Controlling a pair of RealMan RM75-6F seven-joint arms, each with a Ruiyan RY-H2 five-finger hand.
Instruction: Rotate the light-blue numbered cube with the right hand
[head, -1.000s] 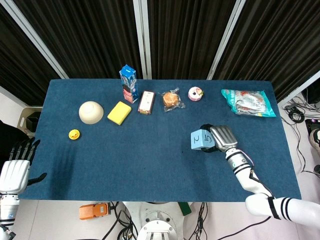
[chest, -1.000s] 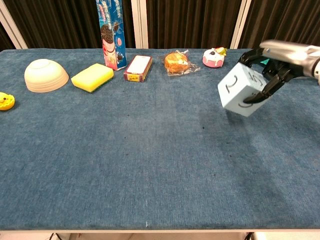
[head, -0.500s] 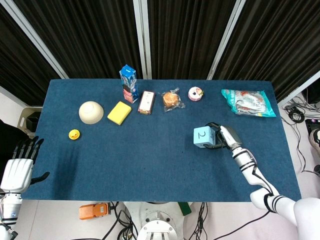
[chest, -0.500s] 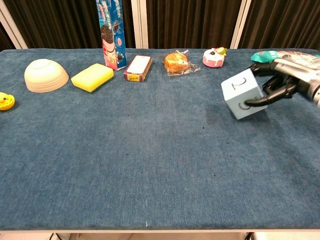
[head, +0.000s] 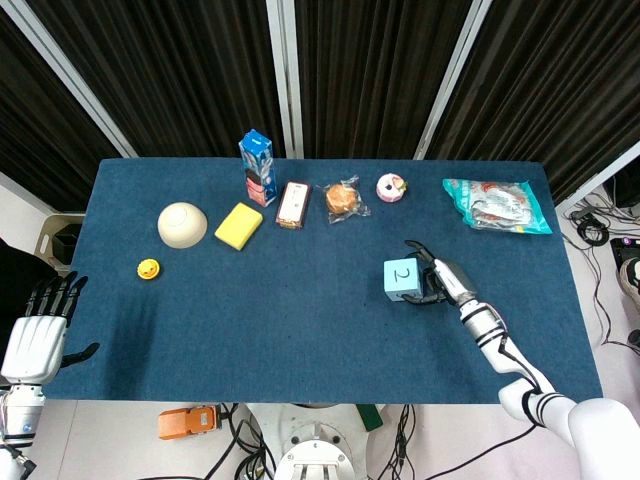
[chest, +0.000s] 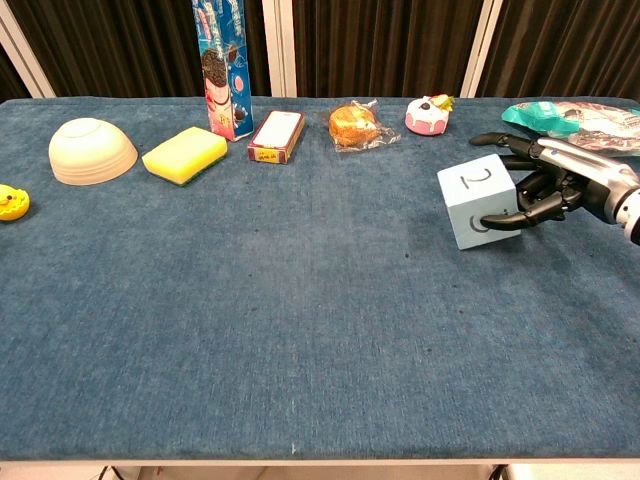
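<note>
The light-blue numbered cube (head: 402, 277) (chest: 478, 205) sits tilted on the blue table, a "2" on its top face. My right hand (head: 441, 281) (chest: 553, 186) is against the cube's right side. Its thumb lies across the cube's front face and its curled fingers touch the right face, so it still grips the cube. One finger stretches out behind the cube's far edge. My left hand (head: 35, 338) hangs off the table's near left corner, fingers apart and holding nothing; the chest view does not show it.
Along the far edge stand a cream bowl (head: 182, 224), a yellow sponge (head: 238, 225), a tall blue carton (head: 257, 167), a small box (head: 292, 204), a wrapped bun (head: 342, 199), a doughnut toy (head: 390, 187) and a teal snack bag (head: 497, 205). A yellow toy (head: 148, 268) lies at the left.
The right hand has lowered the cube from the air onto the table and turned it, so the "2" moved from a tilted side face to the top. The left hand barely moved.
</note>
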